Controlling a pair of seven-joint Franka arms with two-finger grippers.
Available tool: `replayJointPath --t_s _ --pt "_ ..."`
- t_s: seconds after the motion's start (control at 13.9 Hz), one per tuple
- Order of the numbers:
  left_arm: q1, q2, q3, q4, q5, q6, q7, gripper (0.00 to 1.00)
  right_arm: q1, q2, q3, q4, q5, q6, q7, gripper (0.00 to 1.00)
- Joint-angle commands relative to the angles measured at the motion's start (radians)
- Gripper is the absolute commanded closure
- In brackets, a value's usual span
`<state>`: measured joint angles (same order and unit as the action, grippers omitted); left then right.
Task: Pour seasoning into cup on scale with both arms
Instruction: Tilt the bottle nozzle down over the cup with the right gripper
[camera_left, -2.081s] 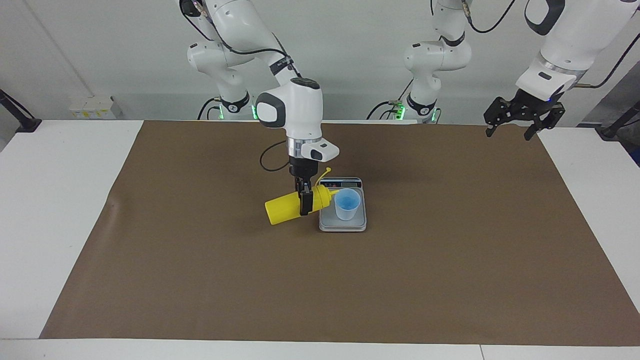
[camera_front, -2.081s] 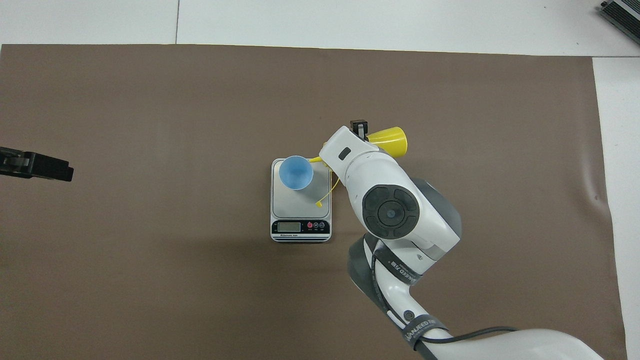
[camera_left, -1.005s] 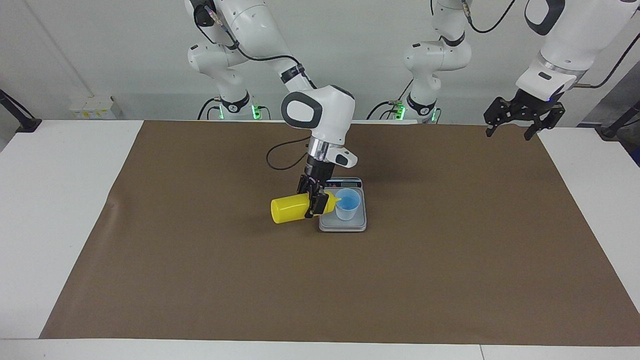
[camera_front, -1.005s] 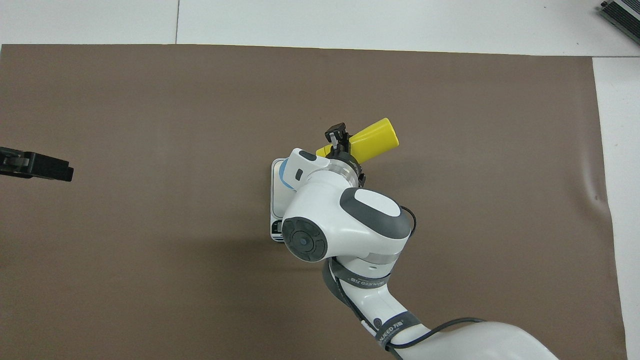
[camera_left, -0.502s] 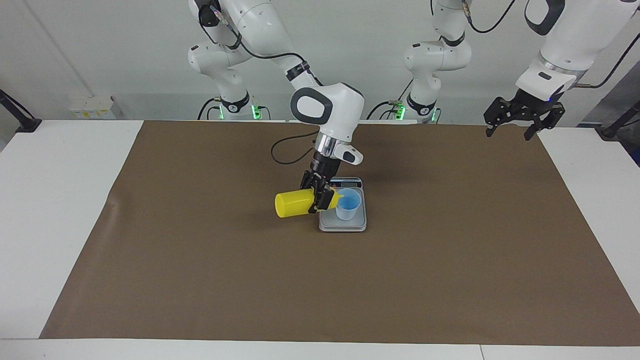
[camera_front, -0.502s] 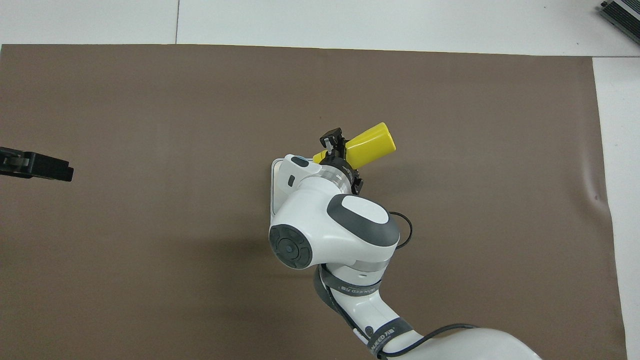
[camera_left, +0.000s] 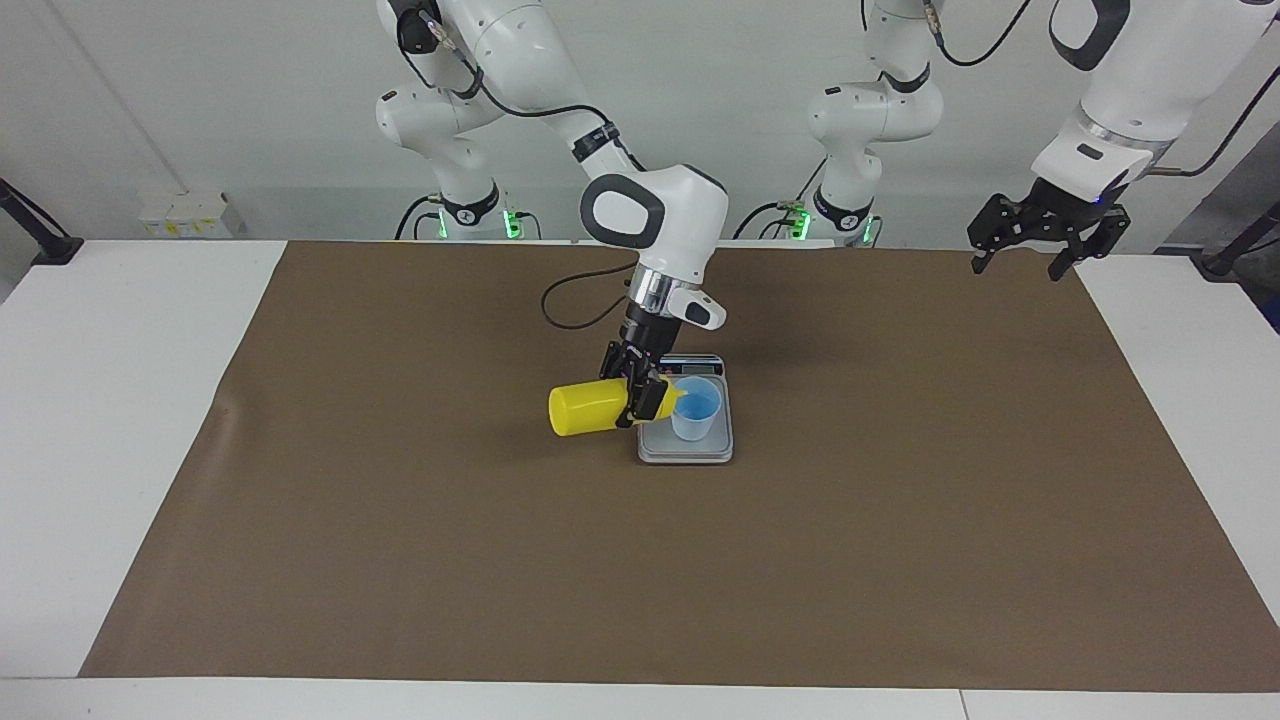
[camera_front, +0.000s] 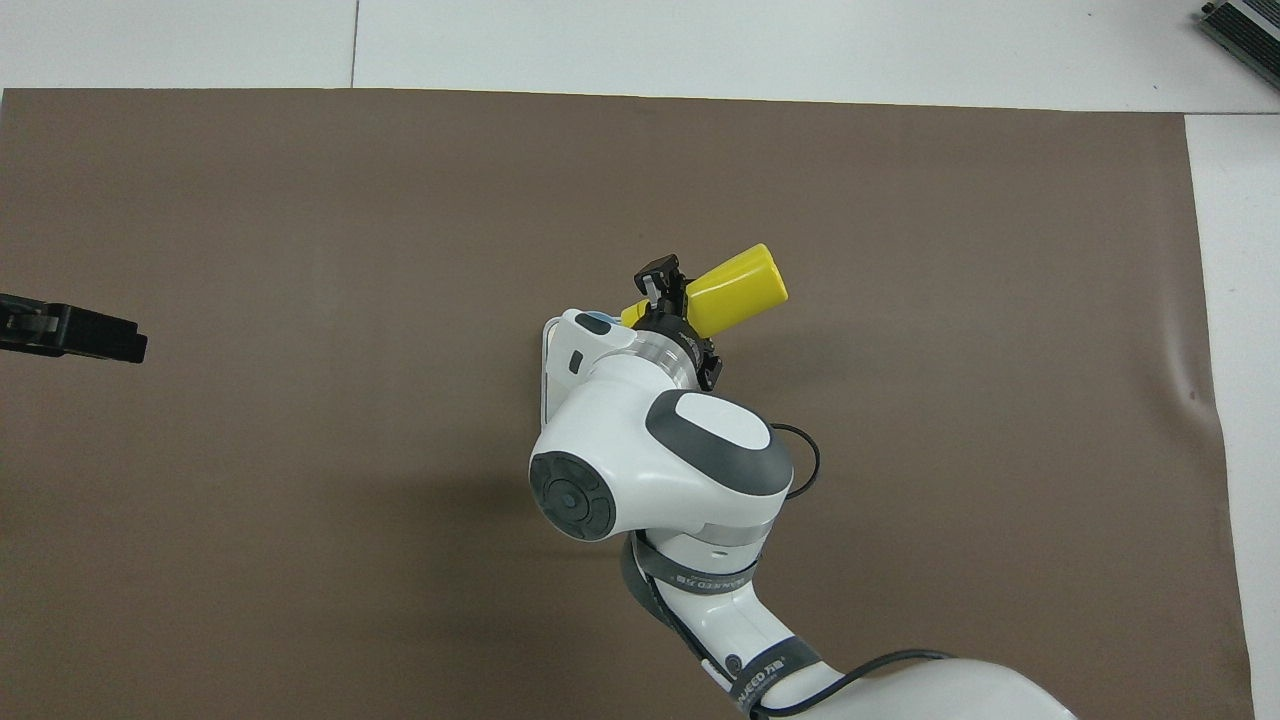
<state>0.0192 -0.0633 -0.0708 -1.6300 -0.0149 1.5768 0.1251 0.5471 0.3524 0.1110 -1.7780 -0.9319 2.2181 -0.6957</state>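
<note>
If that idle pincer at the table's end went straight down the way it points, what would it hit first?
Probably just the brown mat near its corner. The left pincer hangs open over that spot and nothing lies under it, though depth is hard to judge.

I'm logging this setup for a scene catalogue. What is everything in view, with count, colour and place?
bottle: one, yellow, held on its side above the mat, nozzle at the cup's rim
cup: one, light blue, upright on the scale
scale: one, silver-grey, mid-mat, display edge toward the robots
mat: one, brown, covering most of the table
table: one, white, under the mat
box: one, white with yellow marks, at the table edge nearest the robots, right arm's end
right gripper: one, black, shut on the bottle near its nozzle end
left gripper: one, black, open, waiting over the mat's corner at the left arm's end
</note>
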Motion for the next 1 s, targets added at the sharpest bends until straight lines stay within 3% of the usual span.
replayJointPath --t_s 0.0,0.43,0.93 --pt "0.011 -0.009 -0.004 -0.005 -0.011 -0.012 -0.004 0.00 -0.002 0.013 0.004 0.032 -0.042 -0.021 0.021 1.00" --pt "0.011 -0.009 -0.004 -0.005 -0.011 -0.012 -0.004 0.00 -0.039 -0.009 0.009 0.029 -0.015 0.009 0.022 1.00" --pt "0.011 -0.009 -0.004 -0.005 -0.011 -0.012 -0.004 0.00 -0.071 -0.097 0.009 -0.014 0.189 0.012 0.022 1.00"
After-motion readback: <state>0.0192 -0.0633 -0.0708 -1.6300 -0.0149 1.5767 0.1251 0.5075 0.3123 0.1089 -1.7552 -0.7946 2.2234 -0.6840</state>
